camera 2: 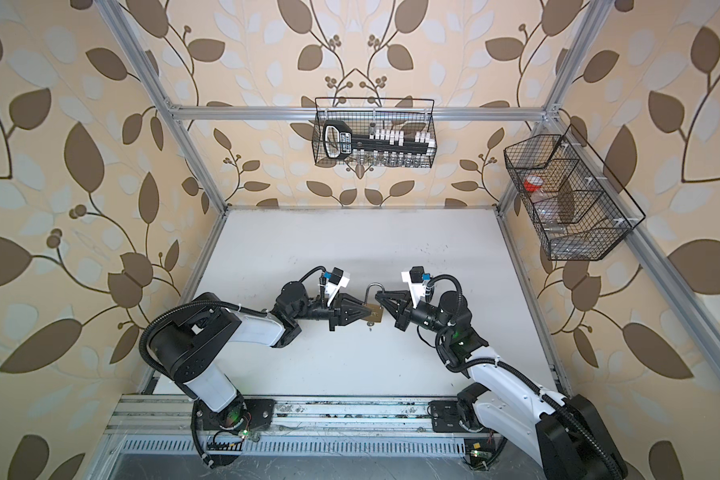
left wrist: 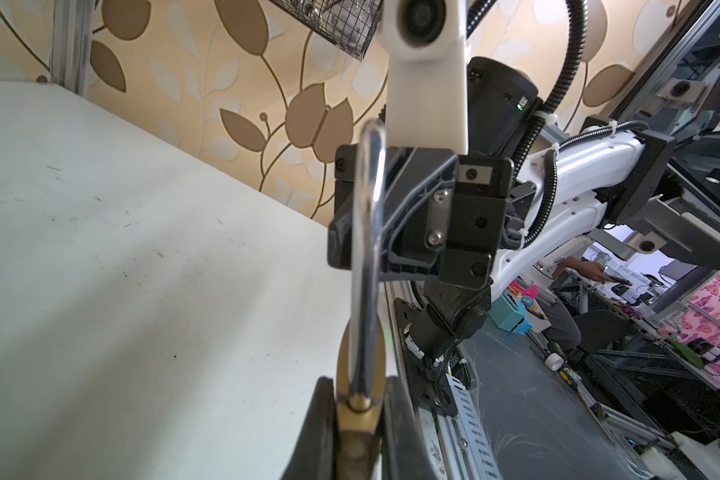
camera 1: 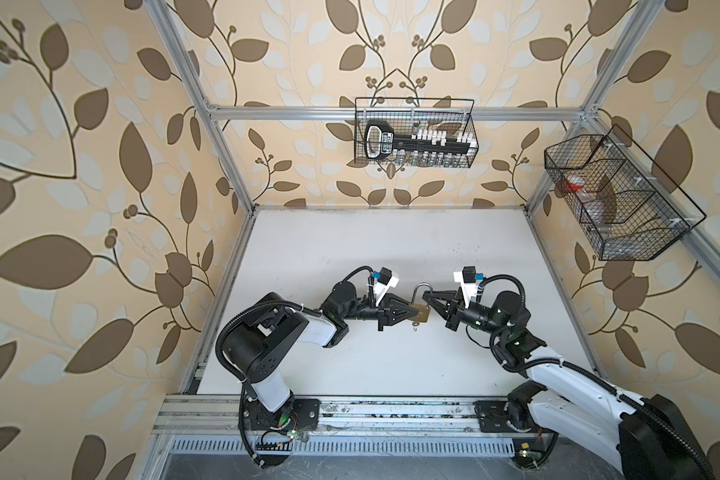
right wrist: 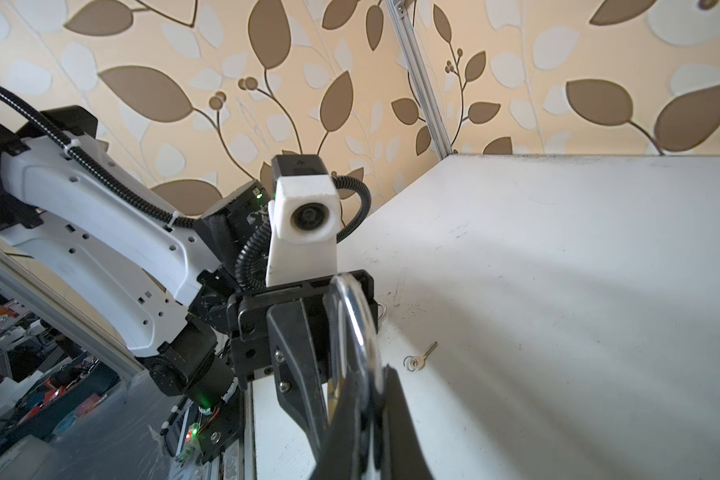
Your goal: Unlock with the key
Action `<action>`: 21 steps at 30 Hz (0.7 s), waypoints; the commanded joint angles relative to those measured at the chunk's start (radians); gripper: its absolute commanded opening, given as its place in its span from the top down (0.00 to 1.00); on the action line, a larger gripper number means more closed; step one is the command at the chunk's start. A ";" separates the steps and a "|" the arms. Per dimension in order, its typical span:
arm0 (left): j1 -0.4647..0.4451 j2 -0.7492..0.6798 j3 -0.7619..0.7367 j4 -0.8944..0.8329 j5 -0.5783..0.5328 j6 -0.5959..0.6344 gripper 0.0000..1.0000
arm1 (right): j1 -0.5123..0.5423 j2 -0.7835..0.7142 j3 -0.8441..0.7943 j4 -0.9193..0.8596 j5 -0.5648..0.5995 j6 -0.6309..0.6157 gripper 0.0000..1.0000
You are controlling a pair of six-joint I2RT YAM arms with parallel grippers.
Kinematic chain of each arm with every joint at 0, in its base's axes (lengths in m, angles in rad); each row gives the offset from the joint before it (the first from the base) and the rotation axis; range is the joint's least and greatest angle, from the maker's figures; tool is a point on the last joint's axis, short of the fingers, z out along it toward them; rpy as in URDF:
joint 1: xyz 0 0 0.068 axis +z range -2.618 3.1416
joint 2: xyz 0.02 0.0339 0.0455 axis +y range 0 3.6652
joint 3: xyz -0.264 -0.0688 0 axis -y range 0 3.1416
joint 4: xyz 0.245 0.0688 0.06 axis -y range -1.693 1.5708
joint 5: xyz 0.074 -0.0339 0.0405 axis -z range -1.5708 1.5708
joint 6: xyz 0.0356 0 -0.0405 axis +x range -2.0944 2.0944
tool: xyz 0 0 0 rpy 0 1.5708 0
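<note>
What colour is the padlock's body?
The padlock body is brass-gold; the left wrist view shows it best.

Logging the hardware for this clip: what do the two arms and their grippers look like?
The left arm and right arm have white shells, black joints and black corrugated conduit tied on. The left gripper and right gripper have black triangular fingers under white camera mounts. Small green lights show on joints.

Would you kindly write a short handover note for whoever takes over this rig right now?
Left tool: shut on the brass padlock body, above the table.
Right tool: shut on the shackle.
Key: in the padlock's keyhole, in neither tool.
Done: padlock held by both tools.
Left: free the right tool from the shackle.
</note>
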 commanded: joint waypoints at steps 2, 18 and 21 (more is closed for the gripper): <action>0.005 -0.014 0.014 0.088 -0.006 -0.032 1.00 | -0.002 -0.016 0.039 0.045 0.034 -0.020 1.00; 0.018 -0.393 -0.099 -0.416 -0.893 0.023 1.00 | 0.049 -0.089 0.094 -0.393 0.754 -0.131 0.28; 0.018 -0.430 -0.106 -0.445 -0.949 0.002 1.00 | 0.123 -0.090 0.101 -0.380 0.785 -0.180 0.31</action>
